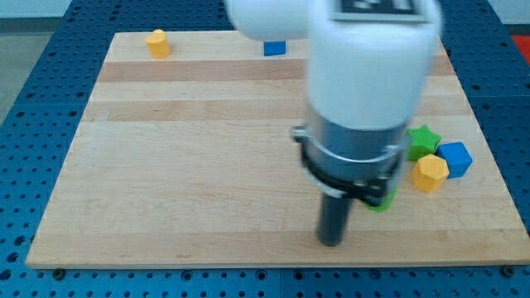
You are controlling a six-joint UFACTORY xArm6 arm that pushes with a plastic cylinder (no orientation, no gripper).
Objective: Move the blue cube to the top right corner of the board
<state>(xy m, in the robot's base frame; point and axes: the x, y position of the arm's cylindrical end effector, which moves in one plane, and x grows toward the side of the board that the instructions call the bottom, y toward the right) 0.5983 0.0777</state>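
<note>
A blue cube (455,158) lies near the board's right edge, touching a yellow hexagonal block (430,173) at its lower left and next to a green star block (423,140). A second blue block (275,48) lies at the view's top centre, partly hidden by the arm. My tip (331,242) rests on the board near the bottom edge, well to the left of and below the blue cube. A green block (380,201) peeks out just right of the rod, mostly hidden by the arm.
A yellow block (158,42) lies at the board's top left. The wooden board (182,165) sits on a blue perforated table. The large white arm body (364,74) hides the board's upper middle and top right area.
</note>
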